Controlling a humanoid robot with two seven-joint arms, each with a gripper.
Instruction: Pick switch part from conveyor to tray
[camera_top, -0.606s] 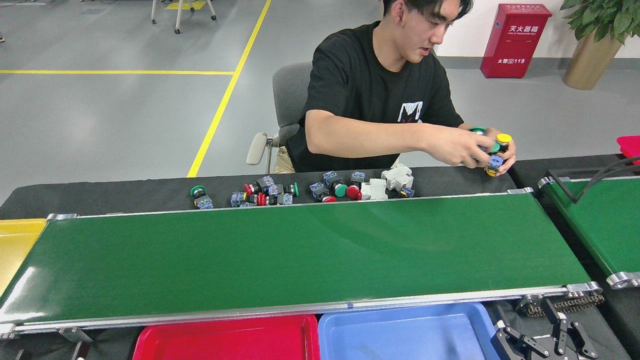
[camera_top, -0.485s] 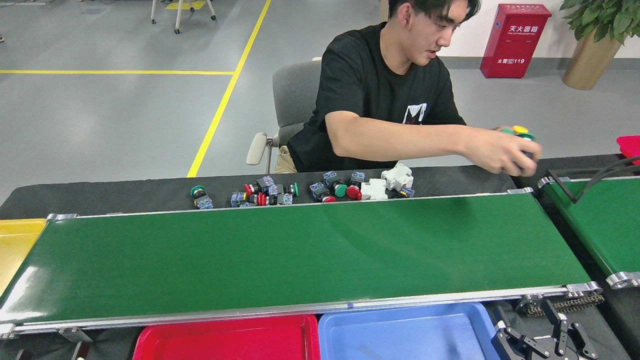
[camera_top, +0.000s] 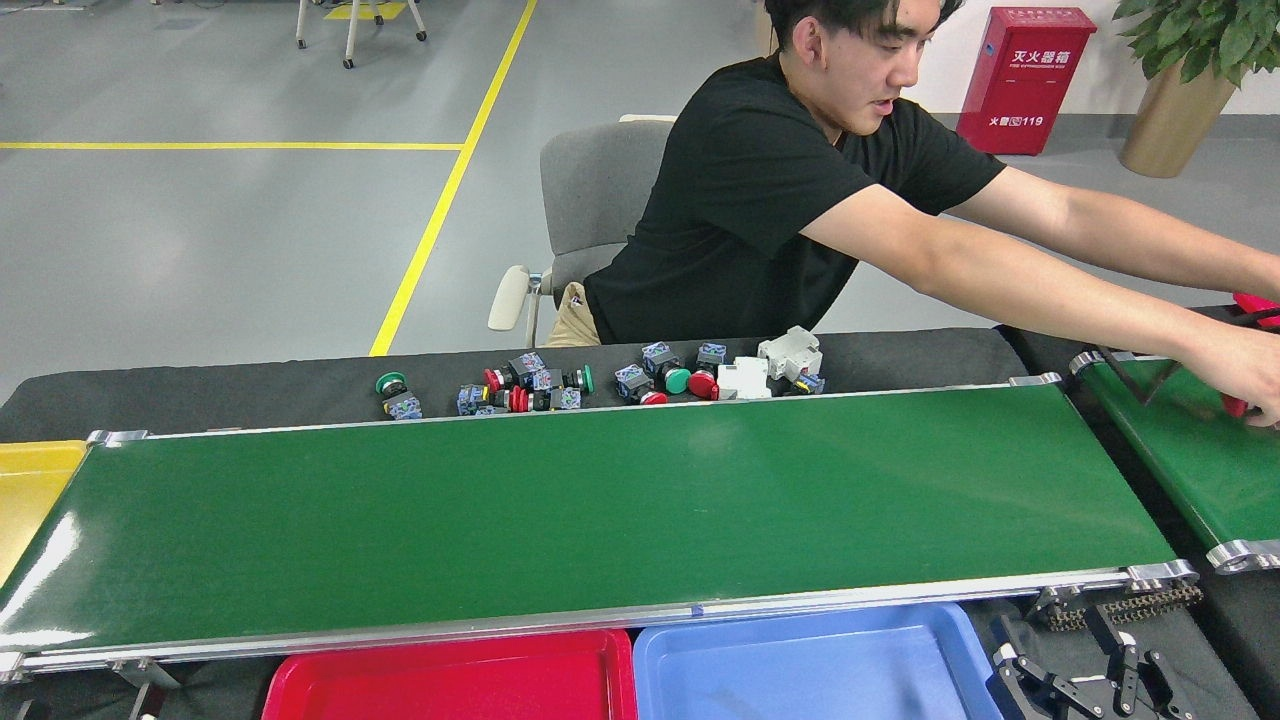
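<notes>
Low at the bottom right, the right gripper (camera_top: 1085, 685) shows, fingers spread, holding nothing; conveyor (camera_top: 600, 510) bare.

Conveyor (camera_top: 600, 510) belt bare along its whole length, open to reach. Switch parts (camera_top: 600, 380) crowd the bench strip behind the far rail. Person's arm (camera_top: 1050, 290) spans the right end, hand (camera_top: 1245, 385) over the smaller belt (camera_top: 1200, 470).

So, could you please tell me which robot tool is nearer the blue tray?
Right. The right tool sits just beside the blue tray's right edge; the left tool shows only its fingertips, at the bottom left edge.
</notes>
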